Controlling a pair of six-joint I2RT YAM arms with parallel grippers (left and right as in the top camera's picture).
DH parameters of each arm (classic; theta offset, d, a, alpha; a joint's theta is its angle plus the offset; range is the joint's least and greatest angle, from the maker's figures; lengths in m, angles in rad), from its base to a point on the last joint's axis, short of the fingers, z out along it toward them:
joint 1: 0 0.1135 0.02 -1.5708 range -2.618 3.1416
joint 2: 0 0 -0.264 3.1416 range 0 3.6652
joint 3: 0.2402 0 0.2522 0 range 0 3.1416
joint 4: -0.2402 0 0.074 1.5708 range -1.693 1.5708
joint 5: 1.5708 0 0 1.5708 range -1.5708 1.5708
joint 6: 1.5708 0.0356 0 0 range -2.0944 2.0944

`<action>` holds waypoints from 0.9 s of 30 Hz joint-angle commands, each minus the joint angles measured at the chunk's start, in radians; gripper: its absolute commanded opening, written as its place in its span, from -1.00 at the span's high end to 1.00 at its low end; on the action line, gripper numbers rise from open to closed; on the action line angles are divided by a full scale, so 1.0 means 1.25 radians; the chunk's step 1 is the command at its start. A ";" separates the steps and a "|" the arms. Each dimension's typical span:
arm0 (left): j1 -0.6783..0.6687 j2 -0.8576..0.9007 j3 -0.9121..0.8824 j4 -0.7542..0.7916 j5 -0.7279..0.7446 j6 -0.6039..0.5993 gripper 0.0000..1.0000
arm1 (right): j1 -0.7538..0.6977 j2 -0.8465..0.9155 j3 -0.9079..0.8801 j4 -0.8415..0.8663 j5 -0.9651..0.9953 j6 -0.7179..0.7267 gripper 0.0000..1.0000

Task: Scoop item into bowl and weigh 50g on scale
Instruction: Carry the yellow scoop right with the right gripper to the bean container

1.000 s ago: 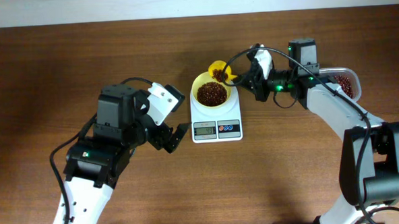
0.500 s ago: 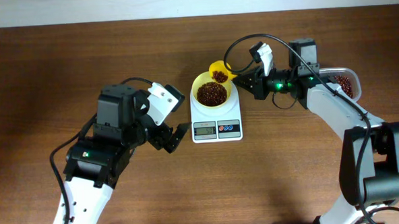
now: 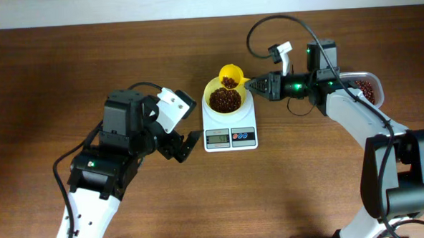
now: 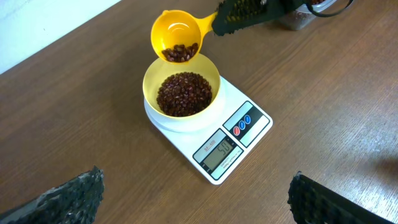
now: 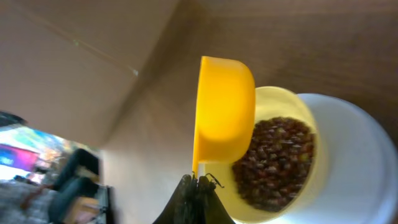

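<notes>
table point(image 3: 308, 194): dark brown wood | wall point(image 3: 121, 4): plain white, evenly lit

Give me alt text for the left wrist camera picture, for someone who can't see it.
A yellow scoop, partly full, hangs above the far rim of a yellow bowl of beans that sits on a white scale on a wooden table. The right gripper holds the scoop's handle from the upper right; the open left gripper's fingers frame the bottom corners.

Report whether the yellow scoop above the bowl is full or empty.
Partly full: the yellow plastic measuring scoop holds a few dark reddish-brown beans, tilted over the round pale-yellow bowl.
</notes>
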 commanded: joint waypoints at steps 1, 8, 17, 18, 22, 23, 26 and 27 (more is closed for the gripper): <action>0.003 -0.003 -0.002 0.001 0.011 0.013 -0.97 | -0.018 -0.006 0.020 0.054 -0.111 0.215 0.92; 0.003 -0.003 -0.002 0.001 0.011 0.012 -0.97 | -0.051 -0.006 0.021 0.124 -0.128 0.472 0.92; 0.003 -0.003 -0.002 0.001 0.011 0.012 -0.97 | -0.102 -0.006 0.021 0.137 -0.151 0.560 0.92; 0.003 -0.003 -0.002 0.001 0.011 0.013 -0.97 | -0.113 -0.006 0.021 0.137 -0.149 0.560 0.92; 0.003 -0.003 -0.002 0.001 0.011 0.013 -0.97 | -0.176 -0.006 0.021 0.137 -0.149 0.560 0.92; 0.003 -0.003 -0.002 0.001 0.011 0.013 -0.97 | -0.197 -0.006 0.021 0.136 -0.150 0.560 0.92; 0.003 -0.003 -0.002 0.001 0.011 0.012 -0.97 | -0.275 -0.006 0.021 0.136 -0.174 0.559 0.92; 0.003 -0.003 -0.002 0.001 0.011 0.013 -0.97 | -0.294 -0.006 0.021 0.136 -0.182 0.559 0.92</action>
